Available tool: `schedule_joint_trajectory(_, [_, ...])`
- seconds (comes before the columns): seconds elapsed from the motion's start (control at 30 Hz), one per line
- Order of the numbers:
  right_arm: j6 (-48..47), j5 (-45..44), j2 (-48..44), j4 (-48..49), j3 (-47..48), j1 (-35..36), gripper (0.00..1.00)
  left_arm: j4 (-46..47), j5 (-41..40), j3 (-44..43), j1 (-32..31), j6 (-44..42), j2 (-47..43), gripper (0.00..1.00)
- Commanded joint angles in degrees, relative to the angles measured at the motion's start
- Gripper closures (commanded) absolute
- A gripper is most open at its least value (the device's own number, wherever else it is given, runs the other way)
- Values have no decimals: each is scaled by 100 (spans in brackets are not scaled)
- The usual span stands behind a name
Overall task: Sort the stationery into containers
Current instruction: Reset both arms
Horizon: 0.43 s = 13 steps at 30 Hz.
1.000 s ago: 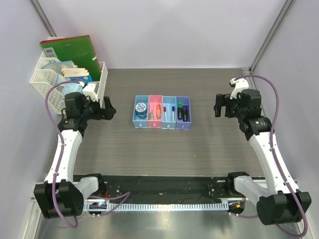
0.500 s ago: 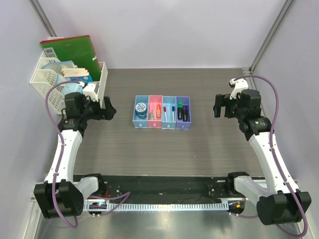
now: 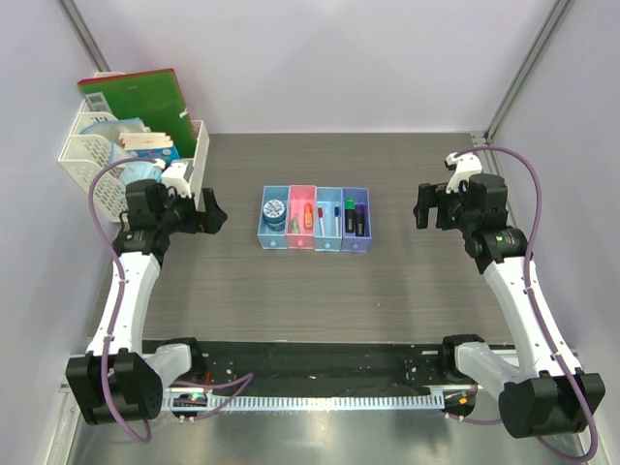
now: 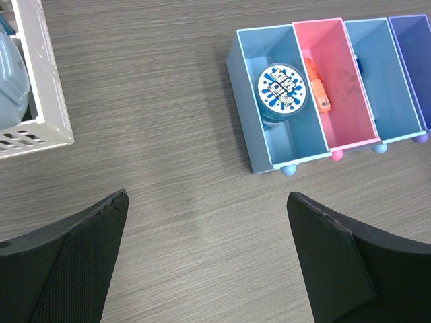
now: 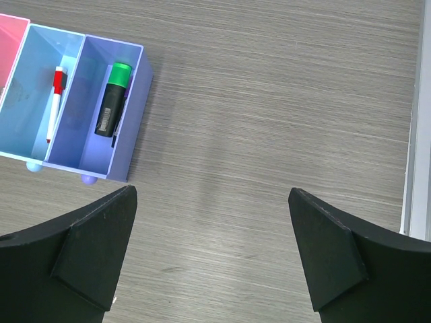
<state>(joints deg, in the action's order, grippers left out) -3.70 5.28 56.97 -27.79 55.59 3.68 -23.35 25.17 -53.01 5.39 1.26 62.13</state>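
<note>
From above, the stationery (image 3: 307, 215) lies inside the containers (image 3: 329, 245) at the middle of the bench (image 3: 407, 281), left fingers (image 3: 215, 215) at their 9 o'clock, right fingers (image 3: 422, 205) at 3 o'clock, all spread and empty; left wrist: lidded round tub (probably light and stiff, best pinched across its rim); right wrist: green-black highlighter (image 5: 112, 99), likely slick, best taken mid-barrel

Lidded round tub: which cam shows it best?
Left wrist: the lidded round tub is close and sharp, printed top clear, inside the blue bin. Top external shows it only as a small disc; right wrist does not show it.
</note>
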Motion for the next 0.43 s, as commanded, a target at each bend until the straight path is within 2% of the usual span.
schedule_joint_trajectory(0.0, [54,35,-151,239,22,1,0,191,129,-7,24,33,1,0])
schedule_joint_trajectory(0.4, [72,43,-142,239,22,1,0,173,208,2,24,33,-16,0])
